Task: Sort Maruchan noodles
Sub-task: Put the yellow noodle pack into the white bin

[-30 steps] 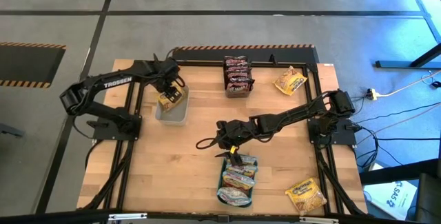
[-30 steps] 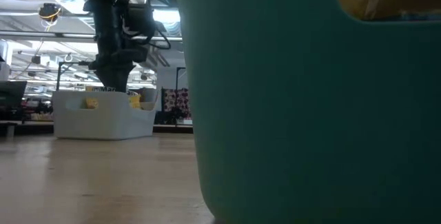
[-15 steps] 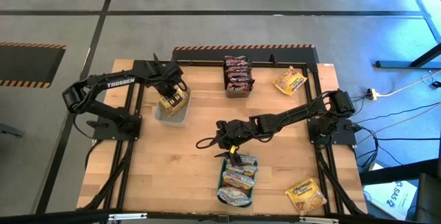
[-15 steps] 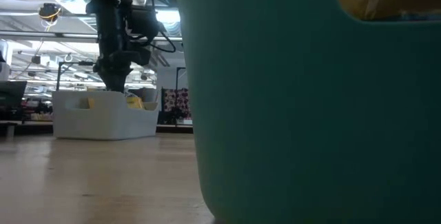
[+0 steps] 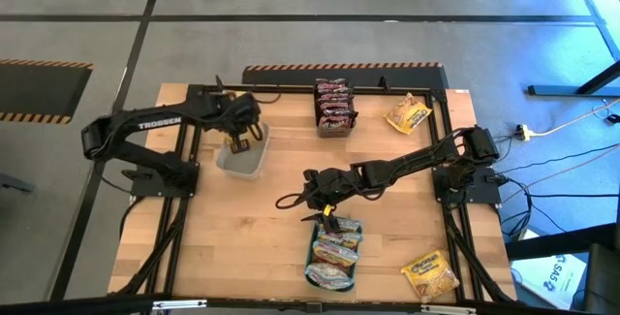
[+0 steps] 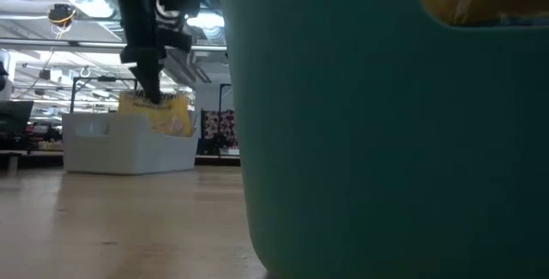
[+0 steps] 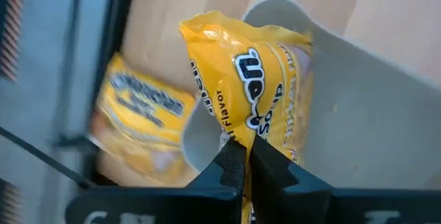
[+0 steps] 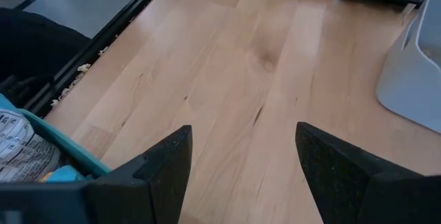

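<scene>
On the wooden table (image 5: 252, 247), the left gripper (image 7: 244, 156) pinches a yellow noodle packet (image 7: 258, 93) above the grey tub (image 5: 244, 160) near the far left corner, the right gripper (image 5: 325, 208) waits with fingers apart over the teal tray (image 5: 312, 257), and two yellow packets (image 5: 409, 114) lie unsorted along the right edge.

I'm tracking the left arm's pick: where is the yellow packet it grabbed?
The yellow packet hangs pinched in the left gripper just above the grey tub, on the table's left side in the high view.
</scene>
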`<state>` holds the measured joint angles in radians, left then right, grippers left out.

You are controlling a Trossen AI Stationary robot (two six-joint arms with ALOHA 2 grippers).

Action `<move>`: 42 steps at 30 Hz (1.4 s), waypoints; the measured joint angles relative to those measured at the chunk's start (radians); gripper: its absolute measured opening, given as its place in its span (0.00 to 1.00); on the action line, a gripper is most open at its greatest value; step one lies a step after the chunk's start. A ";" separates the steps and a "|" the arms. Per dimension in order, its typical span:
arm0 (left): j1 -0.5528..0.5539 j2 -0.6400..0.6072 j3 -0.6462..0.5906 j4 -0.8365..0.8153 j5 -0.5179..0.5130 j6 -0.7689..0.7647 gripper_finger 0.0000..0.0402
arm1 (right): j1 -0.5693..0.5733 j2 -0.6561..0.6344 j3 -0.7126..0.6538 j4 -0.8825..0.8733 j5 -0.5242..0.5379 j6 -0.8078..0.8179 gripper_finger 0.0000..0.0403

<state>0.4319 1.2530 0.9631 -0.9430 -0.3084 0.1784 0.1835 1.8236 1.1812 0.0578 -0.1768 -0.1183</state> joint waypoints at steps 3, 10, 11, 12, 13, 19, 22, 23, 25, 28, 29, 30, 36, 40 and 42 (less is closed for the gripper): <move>-0.036 0.001 0.001 0.001 -0.058 0.144 0.01 | -0.001 0.000 0.000 0.002 0.000 -0.011 0.60; -0.050 0.020 -0.038 0.150 -0.076 0.300 0.03 | 0.000 0.000 0.000 0.002 0.000 -0.012 0.60; -0.050 0.020 -0.051 0.169 -0.077 0.314 0.03 | 0.000 0.000 0.000 0.001 0.000 -0.012 0.60; -0.047 0.020 -0.066 0.172 -0.077 0.324 0.04 | 0.000 0.000 0.000 0.001 0.000 -0.012 0.60; -0.042 0.020 -0.079 0.173 -0.080 0.326 0.04 | 0.000 0.000 0.000 0.001 0.000 -0.012 0.60; -0.010 0.020 -0.144 0.237 -0.146 0.238 0.05 | 0.000 0.000 0.000 0.001 0.000 -0.017 0.60; 0.012 0.020 -0.150 0.210 -0.146 0.177 0.10 | 0.000 0.000 0.000 0.001 0.000 -0.017 0.60; 0.018 0.020 -0.150 0.195 -0.146 0.151 0.12 | 0.000 0.000 0.000 0.001 0.000 -0.017 0.60; 0.026 0.020 -0.150 0.155 -0.150 0.113 0.17 | 0.000 0.000 0.000 0.001 0.000 -0.018 0.60; 0.026 0.014 -0.151 0.121 -0.162 0.075 0.24 | 0.000 0.000 0.000 0.001 0.000 -0.019 0.60; 0.022 0.014 -0.149 0.122 -0.165 0.062 0.26 | 0.000 0.000 0.000 0.001 0.000 -0.022 0.60; 0.018 0.014 -0.146 0.120 -0.169 0.051 0.28 | -0.001 0.000 0.000 0.001 0.000 -0.026 0.60; -0.003 0.014 -0.086 0.086 -0.200 -0.033 0.32 | -0.001 0.000 0.000 0.001 0.070 -0.051 0.60; -0.014 0.000 -0.046 0.076 -0.156 -0.073 0.32 | -0.009 -0.001 0.000 0.017 0.170 -0.091 0.60; -0.025 -0.007 -0.035 0.082 -0.095 -0.100 0.32 | -0.026 -0.007 0.000 0.006 0.199 -0.126 0.60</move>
<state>0.4066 1.2464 0.9278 -0.8608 -0.4034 0.0786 0.1571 1.8167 1.1816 0.0641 0.0223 -0.2441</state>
